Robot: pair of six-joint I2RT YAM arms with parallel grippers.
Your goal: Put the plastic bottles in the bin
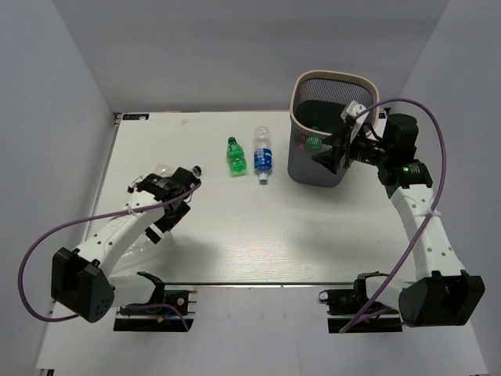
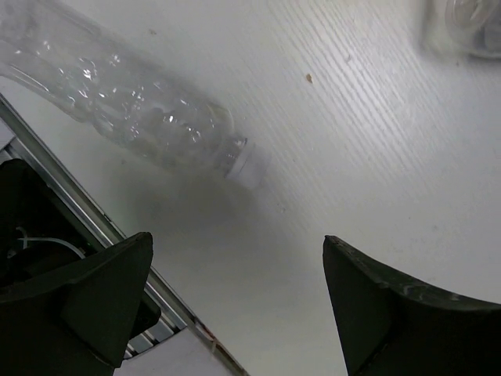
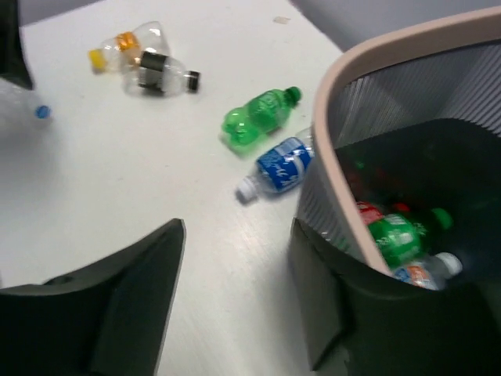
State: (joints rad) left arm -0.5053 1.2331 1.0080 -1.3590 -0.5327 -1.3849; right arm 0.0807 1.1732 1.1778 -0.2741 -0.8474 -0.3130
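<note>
Bottle (image 2: 133, 106): clear, lay by table (image 2: 376, 157) edge; a nudge could have rolled it off.
Left gripper (image 2: 237, 262): spread, empty, just beside it.
Right gripper (image 3: 235, 305): spread, empty, close to bin (image 3: 407, 45) rim; a swing could have tipped it.

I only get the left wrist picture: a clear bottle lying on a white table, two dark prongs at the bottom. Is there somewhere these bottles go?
Observer: Yes. A dark mesh bin stands at the far right of the table.
Operator: Anything in it?
Observer: The right wrist view shows a green bottle inside, among others.
Operator: More lying out?
Observer: A second green bottle and a blue-labelled bottle lie side by side, left of the bin.
</note>
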